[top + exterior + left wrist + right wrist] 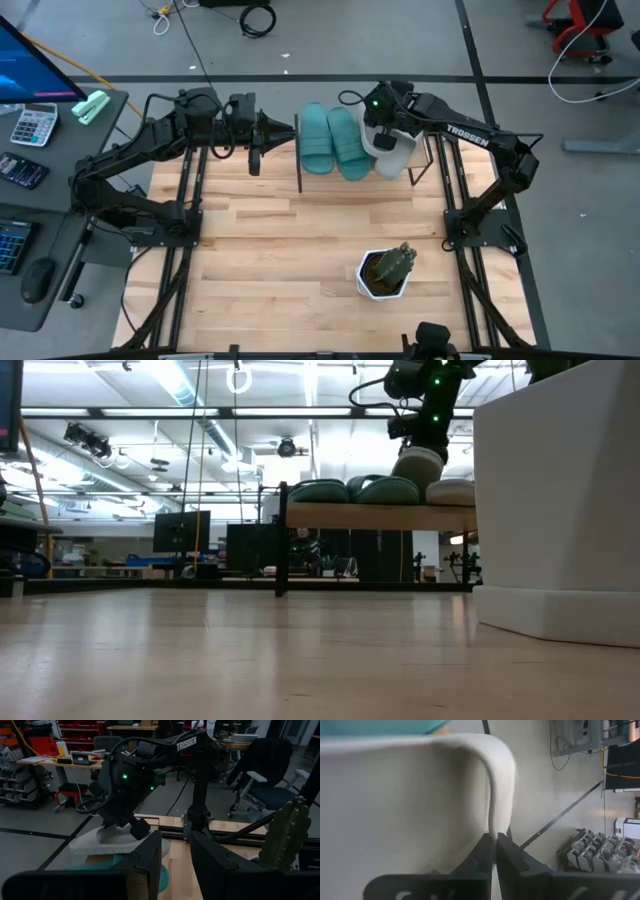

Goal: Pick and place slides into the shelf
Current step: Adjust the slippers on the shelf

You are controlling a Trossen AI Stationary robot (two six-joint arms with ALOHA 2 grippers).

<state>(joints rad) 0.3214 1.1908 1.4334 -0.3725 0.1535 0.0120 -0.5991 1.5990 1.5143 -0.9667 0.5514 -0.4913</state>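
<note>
Slides: teal pair (pixel 333 141) already on the shelf (pixel 300 183) at upper middle. Right hand (pixel 381 128) pinches a grey slide (pixel 392 155) over it; next it needs lowering flat, then releasing.

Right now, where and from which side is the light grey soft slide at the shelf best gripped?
Grip the light grey soft slide by the raised outer rim at the side of its heel end, coming from above. The rim stands up off the sole, so two narrow fingers can pinch it. The right gripper is shut on that rim, over the wooden shelf.
</note>
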